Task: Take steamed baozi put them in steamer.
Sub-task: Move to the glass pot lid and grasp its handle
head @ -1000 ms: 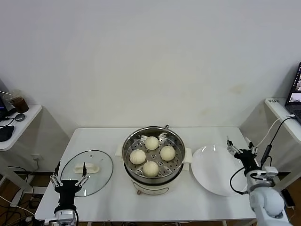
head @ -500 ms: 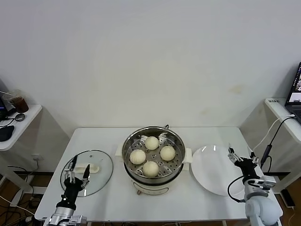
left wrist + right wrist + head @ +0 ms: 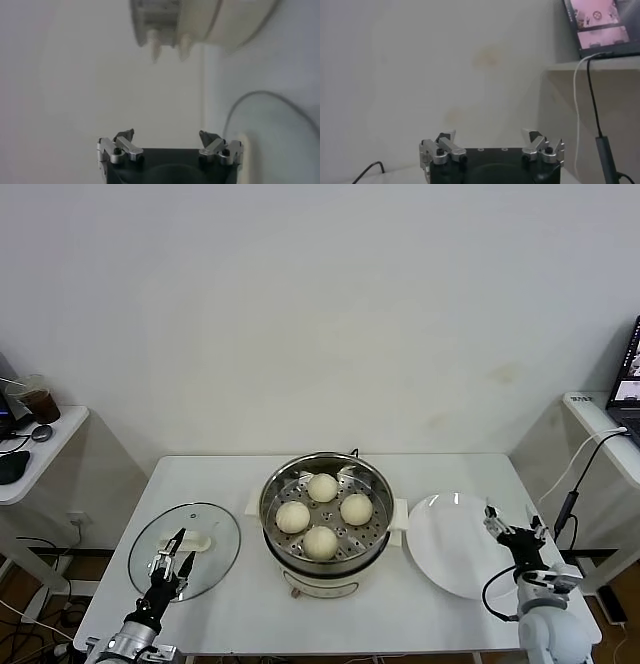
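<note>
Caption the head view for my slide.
Four steamed baozi sit in the steamer, glass lid and plate alongside; left gripper and right gripper open, empty.

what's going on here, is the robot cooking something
Nothing is being handled right now. All four steamed baozi already sit in the steamer at the middle of the table. The white plate beside it is bare, and the glass lid lies flat on the table on the other side. The left gripper is open and empty, above the lid. The right gripper is open and empty too, by the plate's outer edge.
</note>
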Tool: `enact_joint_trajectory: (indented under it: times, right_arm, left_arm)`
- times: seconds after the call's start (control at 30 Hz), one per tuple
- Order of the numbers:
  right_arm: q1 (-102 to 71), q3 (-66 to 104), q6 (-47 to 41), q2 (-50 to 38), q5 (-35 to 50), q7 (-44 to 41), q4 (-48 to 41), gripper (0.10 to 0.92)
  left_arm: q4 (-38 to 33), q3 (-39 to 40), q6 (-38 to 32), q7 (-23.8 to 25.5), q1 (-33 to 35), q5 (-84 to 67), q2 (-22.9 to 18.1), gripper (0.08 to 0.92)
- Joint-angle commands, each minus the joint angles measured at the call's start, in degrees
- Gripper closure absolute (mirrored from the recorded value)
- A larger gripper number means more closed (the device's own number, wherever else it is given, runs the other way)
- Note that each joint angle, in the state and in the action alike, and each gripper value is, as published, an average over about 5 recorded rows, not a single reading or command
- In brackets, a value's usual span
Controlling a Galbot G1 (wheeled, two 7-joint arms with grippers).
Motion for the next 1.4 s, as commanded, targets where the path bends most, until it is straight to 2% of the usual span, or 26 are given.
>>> enact_joint_trajectory:
  times: [0.03,0.2,0.4,1.07,1.4]
  right_arm:
    - [-0.18,-0.13,-0.02,0.43,-0.36,0.26,-0.49,0.203]
    - [0.14,-0.53,-0.03,0.56,-0.73,0.26,-0.97,0.203]
    - [0.38,-1.47,0.11,1.15,-1.52,0.20,-1.72,0.203]
    - [0.50,-2.11,0.57,1.29,-2.88,0.13,-3.56,0.203]
    - [0.53,-2.16,0.79,1.66,-3.37,0.12,-4.13,0.203]
  left_arm:
    - [3.92,1.20,9.92,0.50,-2.95,2.49,-0.67,0.177]
    - [4.12,1.20,13.72,1.39,-4.03,2.11,-1.10,0.177]
    - [5.26,1.67,15.10,1.92,-5.22,2.92,-2.01,0.177]
    - [8.97,2.91,15.04,4.14,-9.72,4.37,-0.85,0.177]
    - [11.55,3.51,14.44,3.31,-12.56,4.49,-0.68,0.177]
